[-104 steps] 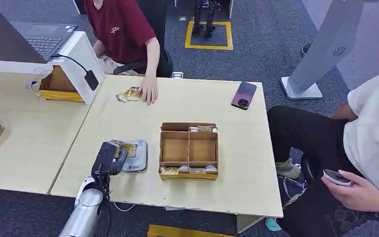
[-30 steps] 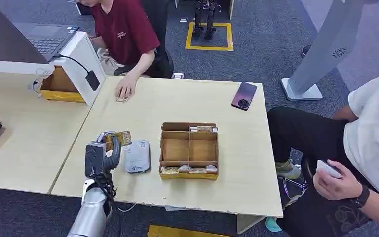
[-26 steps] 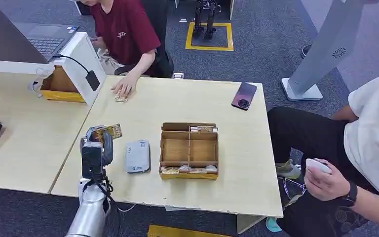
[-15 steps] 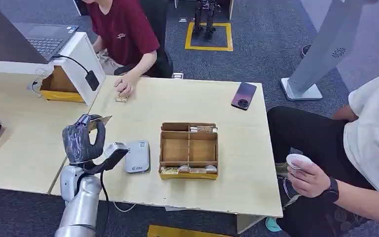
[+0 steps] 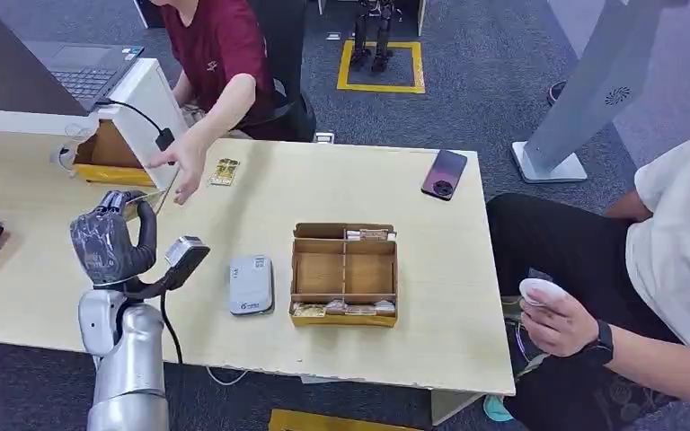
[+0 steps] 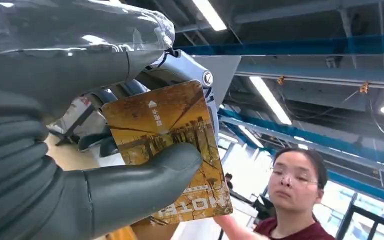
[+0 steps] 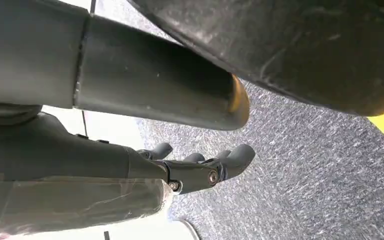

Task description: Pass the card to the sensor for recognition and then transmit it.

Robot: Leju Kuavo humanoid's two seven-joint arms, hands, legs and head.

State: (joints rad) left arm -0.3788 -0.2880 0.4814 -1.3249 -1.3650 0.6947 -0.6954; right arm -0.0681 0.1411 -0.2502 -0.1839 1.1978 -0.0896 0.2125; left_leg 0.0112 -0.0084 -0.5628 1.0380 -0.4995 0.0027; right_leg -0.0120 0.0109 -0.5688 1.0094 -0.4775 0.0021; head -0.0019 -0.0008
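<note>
My left hand (image 5: 108, 242) is raised over the table's left edge and pinches a golden card (image 5: 144, 199) between thumb and fingers. The left wrist view shows the card (image 6: 175, 150) close up, upright in that hand (image 6: 55, 165), with a person in a red shirt beyond it. That person's hand (image 5: 182, 171) reaches out, close to the card. The grey-white sensor (image 5: 251, 284) lies flat on the table, to the right of my left hand. My right hand (image 7: 200, 165) hangs over grey carpet with its fingers apart, holding nothing.
A wooden divider box (image 5: 344, 274) with cards in it stands right of the sensor. Another golden card (image 5: 225, 171) lies near the far edge. A phone (image 5: 444, 173) lies at the far right. A second person sits at the right, holding a small white device (image 5: 535, 291).
My left hand lifted the card off the sensor and carried it left and farther away. The person's hand left the cards on the table and now reaches toward my card.
</note>
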